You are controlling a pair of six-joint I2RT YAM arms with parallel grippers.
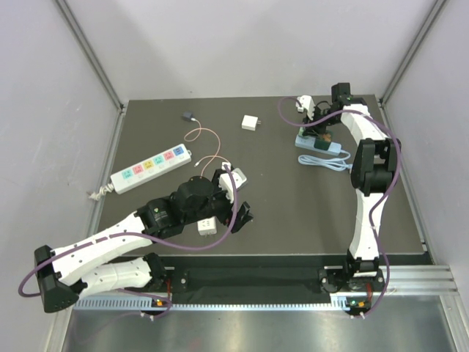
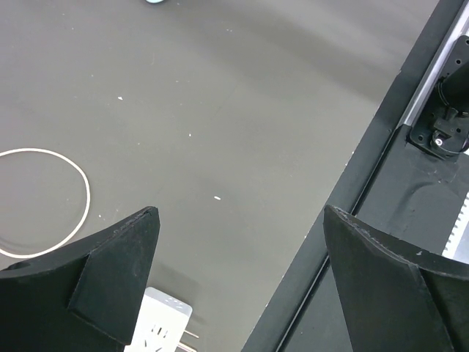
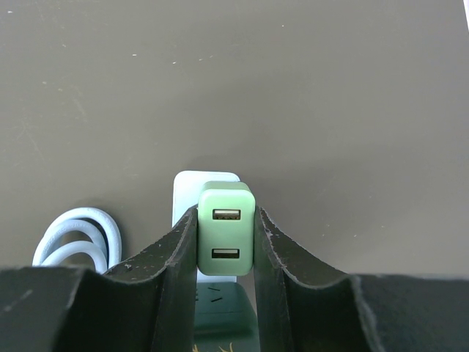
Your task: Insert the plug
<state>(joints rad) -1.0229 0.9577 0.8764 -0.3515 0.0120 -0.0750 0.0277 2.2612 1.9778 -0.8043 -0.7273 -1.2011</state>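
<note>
A pale green two-port USB plug [image 3: 226,233] is clamped between my right gripper's [image 3: 226,211] fingers. It is held upright over the end of a pale blue-green power strip [image 3: 192,183], which lies at the far right of the table [image 1: 320,145]. Whether its prongs are in a socket is hidden. From above, the right gripper [image 1: 316,126] points down at that strip. My left gripper [image 2: 239,213] is open and empty, hovering high over the mat near the front edge [image 1: 236,198].
A white adapter [image 2: 161,326] with bare prongs lies by my left finger. Another white adapter [image 1: 207,226] lies near the front. A white strip with coloured sockets [image 1: 150,169], a thin cable [image 1: 204,139], a white cube charger [image 1: 251,122] and a coiled pale cord [image 1: 330,163] also lie on the mat.
</note>
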